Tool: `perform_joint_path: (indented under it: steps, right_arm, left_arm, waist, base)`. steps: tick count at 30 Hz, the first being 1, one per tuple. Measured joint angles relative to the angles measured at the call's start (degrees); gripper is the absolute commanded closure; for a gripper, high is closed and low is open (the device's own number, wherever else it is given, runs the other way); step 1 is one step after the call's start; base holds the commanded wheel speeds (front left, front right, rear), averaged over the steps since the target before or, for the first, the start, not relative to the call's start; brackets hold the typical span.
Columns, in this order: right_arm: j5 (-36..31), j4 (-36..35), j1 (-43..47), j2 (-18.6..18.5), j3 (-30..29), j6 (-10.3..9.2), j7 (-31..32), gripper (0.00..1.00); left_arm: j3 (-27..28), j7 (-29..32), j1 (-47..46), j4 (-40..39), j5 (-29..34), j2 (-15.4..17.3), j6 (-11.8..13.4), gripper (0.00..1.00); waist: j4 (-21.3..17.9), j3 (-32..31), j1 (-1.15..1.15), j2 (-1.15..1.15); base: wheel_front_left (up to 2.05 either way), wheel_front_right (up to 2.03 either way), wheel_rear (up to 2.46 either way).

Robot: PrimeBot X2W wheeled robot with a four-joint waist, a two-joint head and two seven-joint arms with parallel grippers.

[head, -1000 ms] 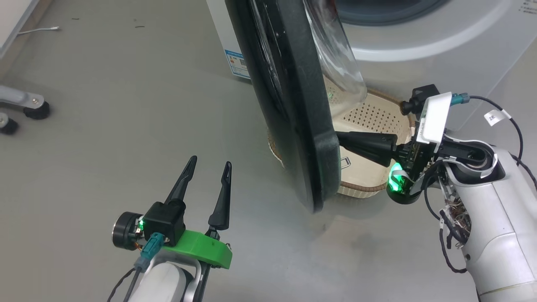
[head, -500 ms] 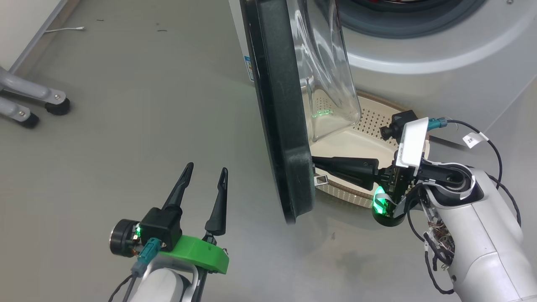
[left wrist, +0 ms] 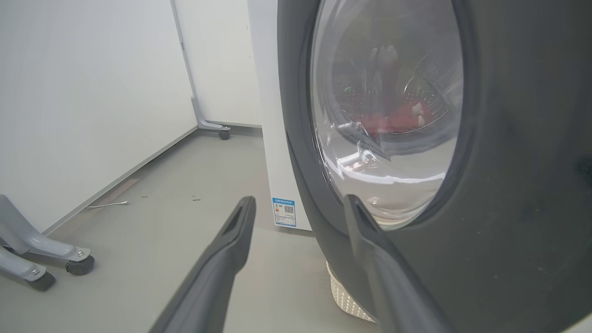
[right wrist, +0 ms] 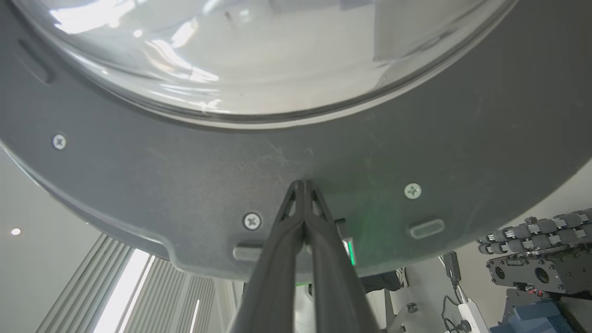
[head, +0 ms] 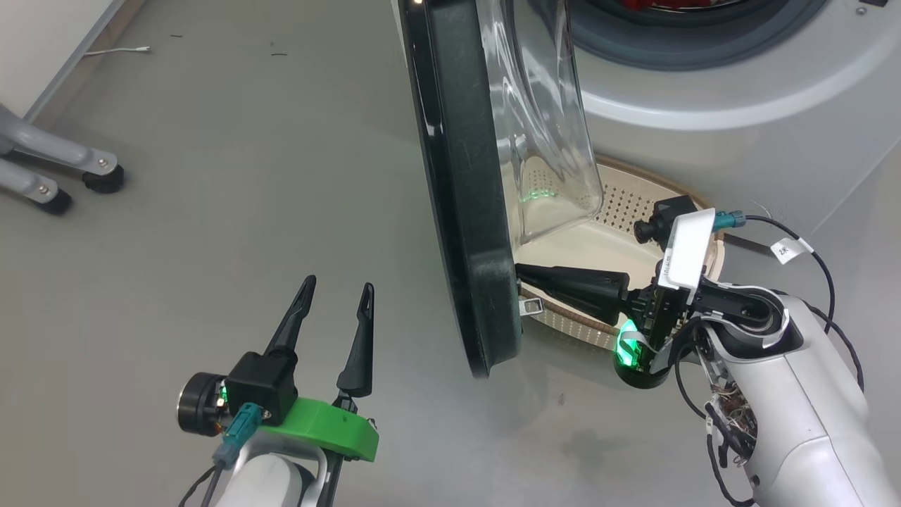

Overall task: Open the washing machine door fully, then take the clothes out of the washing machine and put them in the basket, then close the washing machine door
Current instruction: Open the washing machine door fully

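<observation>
The washing machine door (head: 461,183) stands edge-on, swung out from the white washing machine (head: 711,91). My right gripper (head: 519,273) is shut and empty, its tips pressed against the door's inner rim (right wrist: 303,182) below the glass bowl (right wrist: 259,55). Red clothes (head: 658,4) peek from the drum at the top edge and show through the glass (left wrist: 393,120). The cream basket (head: 633,211) sits on the floor under the door, behind my right gripper. My left gripper (head: 336,292) hangs open over bare floor, left of the door's outer face (left wrist: 508,222).
Grey wheeled frame legs (head: 63,169) stand at the far left, and a white cable (head: 116,51) lies by the wall. A blue label (left wrist: 284,212) marks the washer's lower corner. Open grey floor stretches left of the door.
The door has swung further open, pushed left by my shut right gripper. The head view has shifted, bringing red clothes in the drum into sight. My left gripper has stayed open.
</observation>
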Motion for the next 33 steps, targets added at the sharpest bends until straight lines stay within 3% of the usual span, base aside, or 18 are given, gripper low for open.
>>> perform_joint_path:
  steps: [6, 15, 26, 28, 29, 33]
  right_arm:
    - [2.02, -0.6, 1.81, 0.34, -4.01, 0.3, -2.72, 1.0]
    - [5.26, -2.54, 5.39, 0.38, -10.85, 2.5, -6.78, 1.0]
    - [2.53, -6.5, 13.51, -3.41, -17.33, 4.21, -12.68, 0.98]
    - [0.42, -7.23, 15.43, -4.08, -17.5, 4.38, -13.86, 0.48]
    - [-0.96, -7.62, 16.44, -4.5, -17.64, 4.63, -14.72, 0.0]
    - [-6.27, -9.5, 19.87, -5.79, -18.62, 4.66, -18.74, 0.0]
  left_arm:
    - [0.36, 0.0, 0.06, -0.22, 0.0, 0.03, 0.0, 0.0]
    - [1.99, 0.0, 0.97, -0.23, 1.07, 0.08, 0.0, 0.0]
    - [2.48, 0.0, 1.15, 0.85, 1.99, 0.08, 0.0, 0.0]
    - [2.65, 0.0, 1.15, 1.0, 1.99, 0.09, 0.0, 0.0]
    - [2.64, 0.0, 1.15, 1.09, 1.99, 0.09, 0.0, 0.0]
    - [3.14, 0.0, 1.18, 1.51, 2.03, 0.1, 0.0, 0.0]
  waist:
    - [-0.42, -0.19, 0.0, 0.0]
    - [-2.44, -0.55, 0.0, 0.0]
    - [-5.05, -1.88, 0.0, 0.0]
    - [-5.47, -2.17, 0.0, 0.0]
    - [-5.64, -2.34, 0.0, 0.0]
    - [-6.3, -3.04, 0.0, 0.0]
  base:
    - [0.0, 0.0, 0.0]
    - [0.0, 0.0, 0.0]
    - [0.0, 0.0, 0.0]
    - [0.0, 0.0, 0.0]
    - [0.0, 0.0, 0.0]
    - [0.0, 0.0, 0.0]
